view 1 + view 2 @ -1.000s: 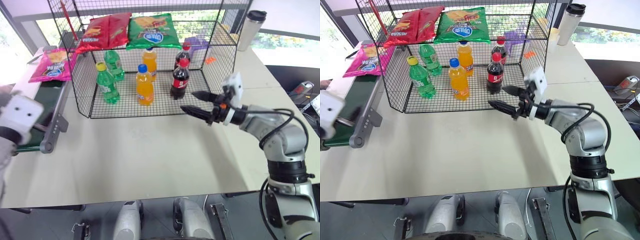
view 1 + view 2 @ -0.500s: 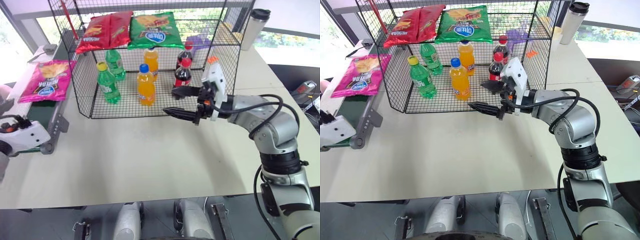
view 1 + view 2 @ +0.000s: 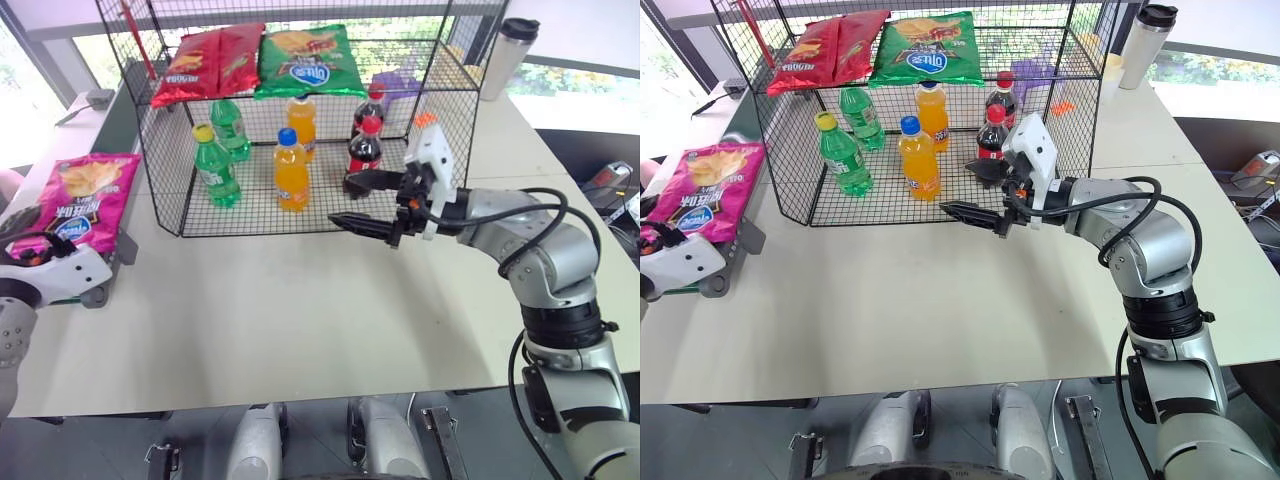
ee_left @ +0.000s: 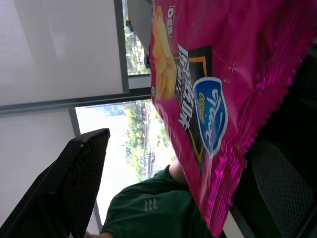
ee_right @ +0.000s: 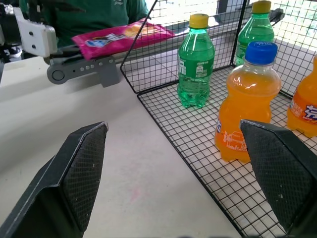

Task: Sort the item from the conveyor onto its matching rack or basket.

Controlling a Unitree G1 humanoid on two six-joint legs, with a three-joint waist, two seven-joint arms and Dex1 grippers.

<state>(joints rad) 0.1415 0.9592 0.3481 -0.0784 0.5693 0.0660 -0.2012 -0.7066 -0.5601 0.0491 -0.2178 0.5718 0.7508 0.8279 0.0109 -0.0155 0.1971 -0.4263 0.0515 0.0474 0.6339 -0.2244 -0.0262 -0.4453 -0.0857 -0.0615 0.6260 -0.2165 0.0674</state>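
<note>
Left eye view, glossy crinkled pink bag [image 3: 84,199], wire-mesh rack [image 3: 170,130]

Pink chip bag [image 3: 84,200]: you see it further along the conveyor [image 3: 92,293] than a second ago, now close to the rounded end roller and just beside the left gripper.
Left gripper [image 3: 28,240]: it sits lower than before, its open fingers now just in front of the bag's near edge, where earlier its white housing sat higher.
Right gripper [image 3: 366,205]: it has swung left, from beside the rack's right corner to the rack's [image 3: 440,120] open front, fingers spread.
</note>
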